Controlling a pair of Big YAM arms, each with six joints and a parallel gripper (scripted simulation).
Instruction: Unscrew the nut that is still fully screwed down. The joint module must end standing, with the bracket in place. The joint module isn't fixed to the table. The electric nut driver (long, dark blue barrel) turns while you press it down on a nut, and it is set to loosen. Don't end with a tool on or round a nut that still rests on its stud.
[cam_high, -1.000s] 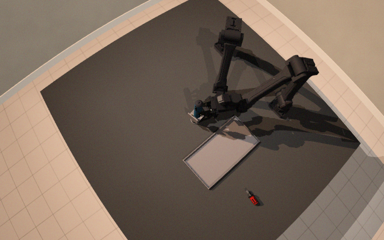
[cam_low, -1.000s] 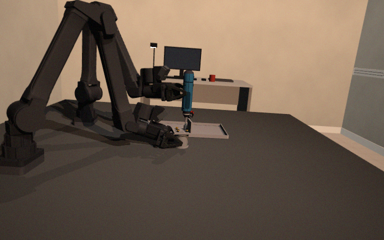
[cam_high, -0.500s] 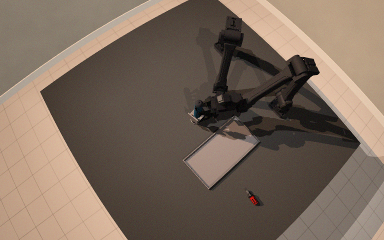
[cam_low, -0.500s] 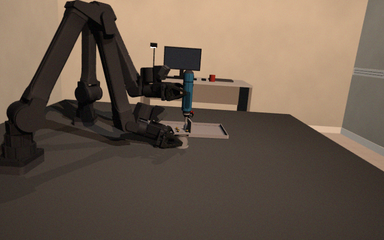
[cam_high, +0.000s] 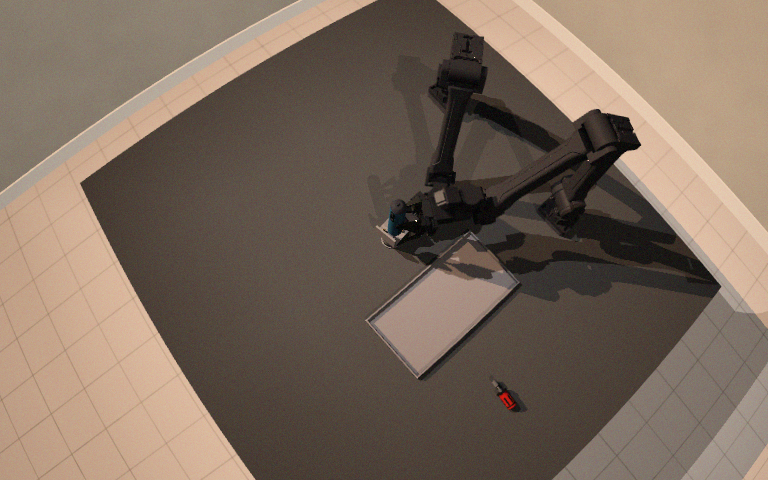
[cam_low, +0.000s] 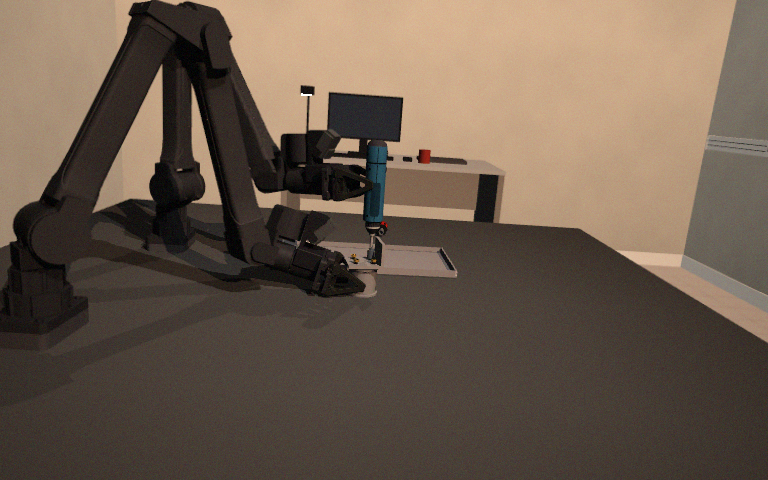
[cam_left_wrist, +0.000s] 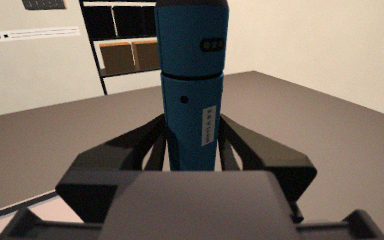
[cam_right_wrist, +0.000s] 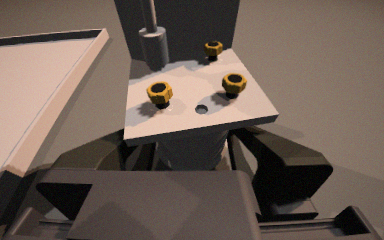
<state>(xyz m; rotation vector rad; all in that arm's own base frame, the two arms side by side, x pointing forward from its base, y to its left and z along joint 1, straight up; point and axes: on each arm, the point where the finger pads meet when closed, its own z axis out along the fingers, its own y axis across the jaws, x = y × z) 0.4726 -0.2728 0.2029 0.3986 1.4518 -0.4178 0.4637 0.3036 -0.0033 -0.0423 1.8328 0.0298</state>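
Farthest to the left of my jaws, the red-handled tool (cam_high: 507, 400) (cam_low: 384, 225) lies on the bench, beyond the shallow tray (cam_high: 392, 349) (cam_low: 416, 274) (cam_left_wrist: 30, 204) (cam_right_wrist: 65, 100). The tray sits nearer, just to the left of my right jaws.

My left jaws (cam_high: 408, 213) (cam_low: 370, 185) are clamped on the blue barrel of the nut driver (cam_high: 395, 219) (cam_low: 376, 181) (cam_left_wrist: 194, 90) (cam_right_wrist: 149, 15), which I hold upright. Its socket (cam_low: 370, 253) (cam_right_wrist: 154, 47) points down at the bracket (cam_high: 400, 236) (cam_low: 380, 251) (cam_right_wrist: 195, 80), at the far left corner ahead of my right jaws; the socket hides whatever is inside it.

My right jaws (cam_high: 408, 230) (cam_low: 362, 286) are clamped round the standing joint module (cam_high: 388, 245) (cam_low: 368, 283) (cam_right_wrist: 192, 150), below the bracket. Ahead of those jaws, left to right, I see a near-left yellow nut (cam_low: 353, 256) (cam_right_wrist: 160, 92), an open hole (cam_right_wrist: 201, 109), a far-right yellow nut (cam_low: 373, 261) (cam_right_wrist: 213, 48) and a near-right yellow nut (cam_low: 356, 260) (cam_right_wrist: 234, 82), each raised off the plate.
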